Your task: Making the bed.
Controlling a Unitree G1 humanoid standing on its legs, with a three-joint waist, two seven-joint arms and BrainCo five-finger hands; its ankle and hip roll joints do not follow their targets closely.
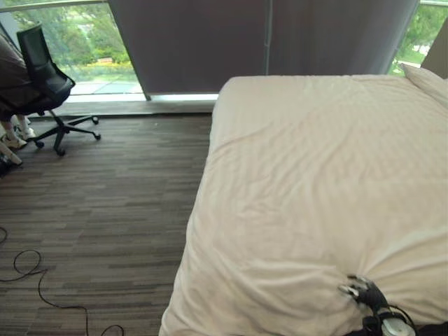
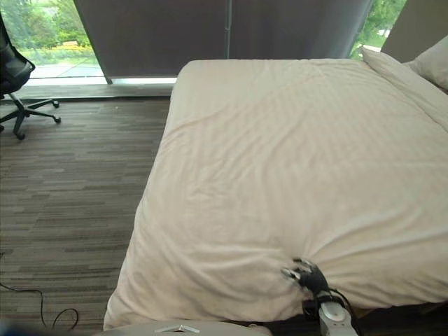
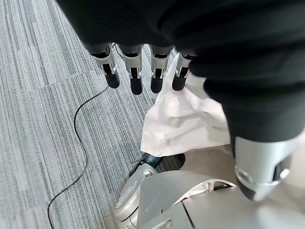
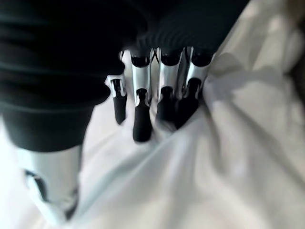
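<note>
Duvet (image 1: 315, 182) covers the bed, bunched at five o'clock where the right hand (image 1: 360, 290) presses into it with straight fingers (image 4: 142, 119). Best pull low and steady toward six o'clock, judging the creases. Left hand (image 3: 138, 67) hangs over the floor (image 1: 98, 210), fingers straight, empty.

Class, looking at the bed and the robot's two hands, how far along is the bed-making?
Mostly done: the white duvet covers the bed, with pillows at the head. In hand: the right robot hand is open at the duvet's near edge, creases fanning from the fingers. Left: smoothing those creases. The left robot hand hangs open over the floor.
</note>
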